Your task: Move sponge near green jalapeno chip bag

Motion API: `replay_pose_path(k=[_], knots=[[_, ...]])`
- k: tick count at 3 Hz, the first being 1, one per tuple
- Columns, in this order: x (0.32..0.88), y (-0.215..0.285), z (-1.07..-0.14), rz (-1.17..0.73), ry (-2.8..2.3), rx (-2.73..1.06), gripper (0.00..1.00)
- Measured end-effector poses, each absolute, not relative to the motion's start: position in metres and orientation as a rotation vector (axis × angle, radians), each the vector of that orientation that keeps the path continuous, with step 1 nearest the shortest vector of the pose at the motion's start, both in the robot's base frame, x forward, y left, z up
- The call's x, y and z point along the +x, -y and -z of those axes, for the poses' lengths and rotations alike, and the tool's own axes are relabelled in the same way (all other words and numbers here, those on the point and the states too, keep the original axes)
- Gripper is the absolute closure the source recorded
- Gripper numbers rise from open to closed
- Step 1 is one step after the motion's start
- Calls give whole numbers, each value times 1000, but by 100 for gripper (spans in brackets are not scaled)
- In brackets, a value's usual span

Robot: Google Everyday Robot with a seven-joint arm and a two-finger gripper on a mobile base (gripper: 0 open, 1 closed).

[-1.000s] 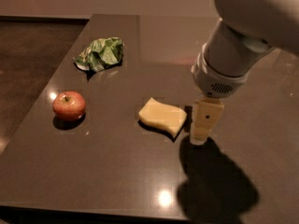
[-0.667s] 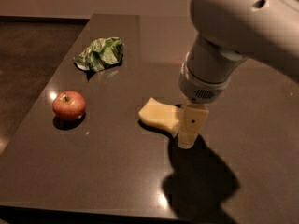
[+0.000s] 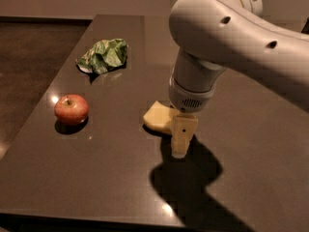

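Note:
The pale yellow sponge (image 3: pixel 158 116) lies flat on the dark table (image 3: pixel 116 178), near its middle. My gripper (image 3: pixel 181 140) hangs from the white arm, its cream fingers pointing down at the sponge's right end and covering part of it. The green jalapeno chip bag (image 3: pixel 104 55) lies crumpled at the far left of the table, well away from the sponge.
A red apple (image 3: pixel 71 109) stands on the table left of the sponge, in front of the chip bag. The table's left edge runs close to the apple and the bag. The arm's shadow falls on the table in front of the gripper.
The arm has swung left, bringing the gripper from just right of the sponge to over its right end. The sponge, apple and bag have not moved.

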State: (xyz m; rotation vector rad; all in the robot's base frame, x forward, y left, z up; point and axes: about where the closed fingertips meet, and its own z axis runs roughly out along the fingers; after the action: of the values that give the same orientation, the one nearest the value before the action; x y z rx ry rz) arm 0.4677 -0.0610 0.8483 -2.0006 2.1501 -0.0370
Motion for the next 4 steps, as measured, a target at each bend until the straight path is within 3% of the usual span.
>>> replay_pose_path(k=[3,4], knots=[[477,60,-849,-65,-2189,-2021,72],[493,48,-873,-128,-2187,-1984,100]])
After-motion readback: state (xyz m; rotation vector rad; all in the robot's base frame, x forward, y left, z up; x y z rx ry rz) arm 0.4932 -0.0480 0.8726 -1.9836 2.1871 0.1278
